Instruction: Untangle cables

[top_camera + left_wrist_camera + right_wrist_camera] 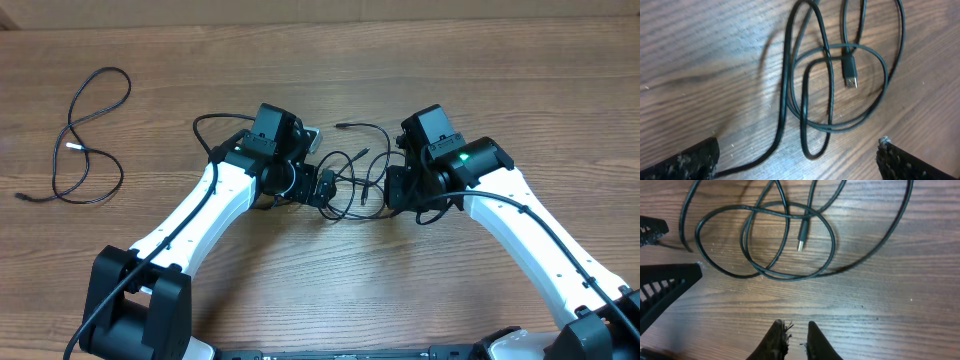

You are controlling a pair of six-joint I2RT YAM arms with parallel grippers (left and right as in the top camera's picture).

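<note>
The left gripper (795, 159) is wide open. The right gripper (796, 337) is nearly closed, holding nothing. The cables (801, 232) lie at its 12 o'clock.

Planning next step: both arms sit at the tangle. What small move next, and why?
Probably lower the left gripper and close on the cable loop lying between its open fingers; the right gripper is nearly shut, empty, short of it.

a: what's your table (880, 305) like?
b: wood-grain top, matt brown. your cables (785, 90) look like smooth, slightly glossy black plastic; the plug tip (852, 81) is bright metal.
a: and the finger pads (685, 160)?
b: rough black, flecked pale.
</note>
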